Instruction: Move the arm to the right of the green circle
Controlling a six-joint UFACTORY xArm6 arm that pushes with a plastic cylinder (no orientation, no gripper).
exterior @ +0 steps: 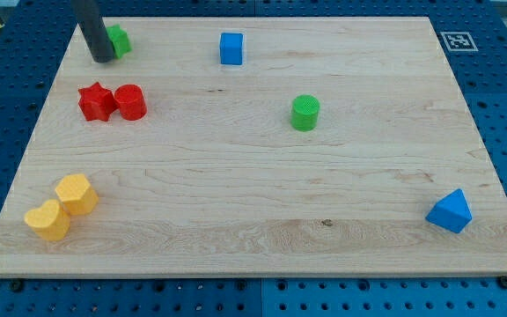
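Note:
The green circle (304, 113) is a short green cylinder standing a little right of the board's middle, in the upper half. My tip (102, 59) is at the view's top left, far left of the green circle. It touches or nearly touches the left side of a second green block (120, 40), which the rod partly hides, so its shape is unclear.
A blue cube (231, 47) sits at the top middle. A red star (97, 101) and a red cylinder (131, 102) stand side by side at the left. Two yellow blocks (77, 194) (47, 219) lie at the bottom left. A blue triangular block (450, 211) is at the bottom right. The wooden board (262, 229) ends in blue pegboard on all sides.

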